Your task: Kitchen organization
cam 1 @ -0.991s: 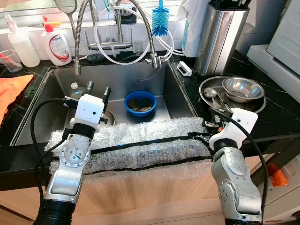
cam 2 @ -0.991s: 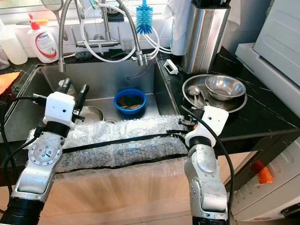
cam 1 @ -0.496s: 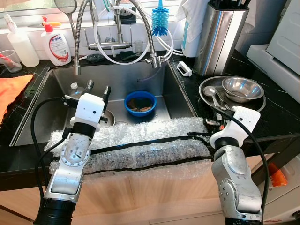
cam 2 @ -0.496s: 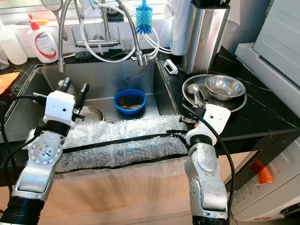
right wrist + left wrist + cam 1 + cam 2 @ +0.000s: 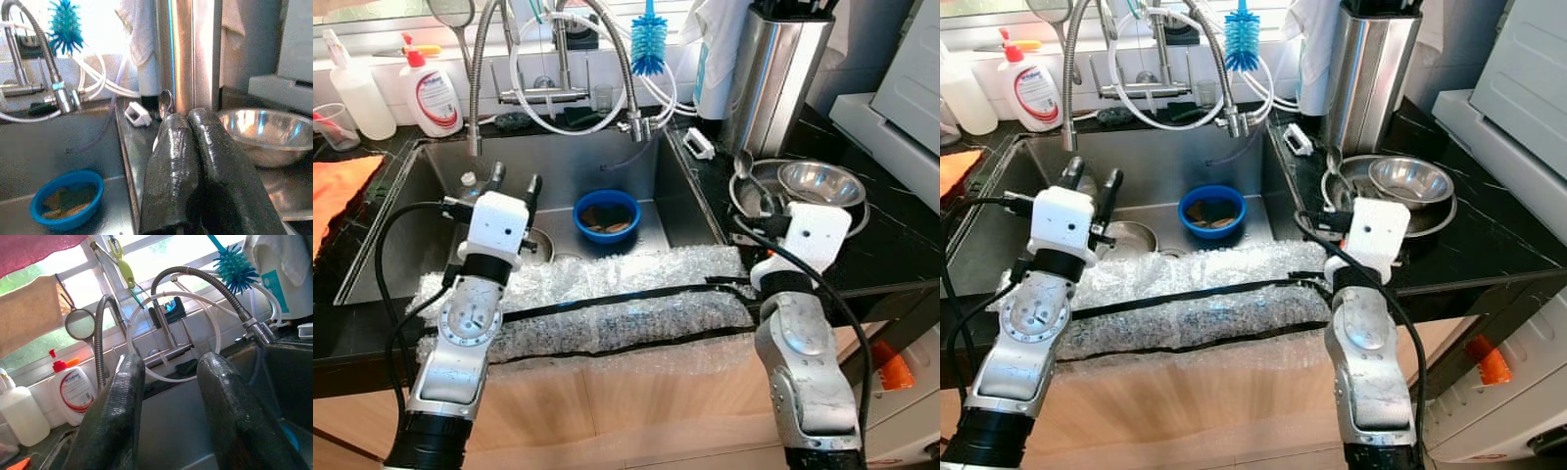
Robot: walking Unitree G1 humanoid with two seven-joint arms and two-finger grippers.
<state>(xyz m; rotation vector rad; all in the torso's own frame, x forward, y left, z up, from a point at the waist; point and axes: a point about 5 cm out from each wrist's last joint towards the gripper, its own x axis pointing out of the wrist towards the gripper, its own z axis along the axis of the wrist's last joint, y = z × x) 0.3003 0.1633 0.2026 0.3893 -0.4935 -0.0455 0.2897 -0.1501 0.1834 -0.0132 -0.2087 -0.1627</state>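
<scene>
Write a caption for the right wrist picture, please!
Right pincer shut on a spoon beside the steel bowl.

We saw a stainless sink (image 5: 431, 211) set into a black counter (image 5: 891, 240). A strip of bubble wrap (image 5: 607, 308) crossed by two black bands lay along the sink's front edge. Behind the basin a curved faucet (image 5: 607, 39) rose, with looped white hoses (image 5: 543, 103) around it and a blue bottle brush (image 5: 648, 44) hanging beside it. On the ledge to the left stood a soap bottle with a red pump (image 5: 433, 90) and a clear bottle (image 5: 357, 93). An orange cloth (image 5: 337, 186) lay on the counter at the far left. A white appliance (image 5: 901, 108) sat at the right edge.
</scene>
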